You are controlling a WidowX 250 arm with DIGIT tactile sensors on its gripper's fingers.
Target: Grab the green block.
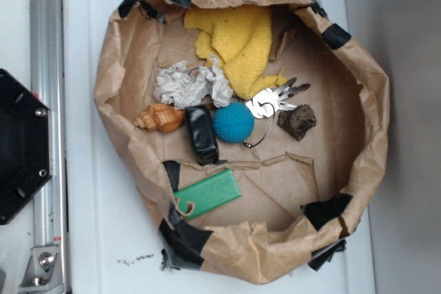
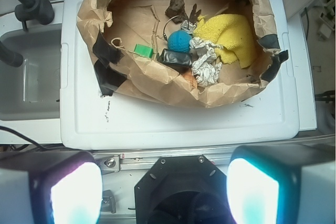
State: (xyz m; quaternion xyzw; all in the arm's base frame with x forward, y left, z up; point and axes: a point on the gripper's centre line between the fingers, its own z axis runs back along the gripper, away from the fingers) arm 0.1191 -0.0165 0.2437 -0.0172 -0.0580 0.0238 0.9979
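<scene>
The green block (image 1: 207,194) lies flat inside the paper bag (image 1: 372,101), against its folded wall and apart from the teal ball (image 1: 233,122). The claw (image 2: 165,192) is open, far away. The fingers could catch the wall or slip off the flat slab.

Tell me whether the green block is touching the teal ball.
No: in the exterior view the green block lies apart from the teal ball, with bare paper between them.

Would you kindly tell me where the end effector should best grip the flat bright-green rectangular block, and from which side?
Grip the flat bright-green rectangular block across its short width near mid-length, descending from above. It lies flat, and the crumpled brown paper bag wall crowds its near edge, probably blocking side approaches.
</scene>
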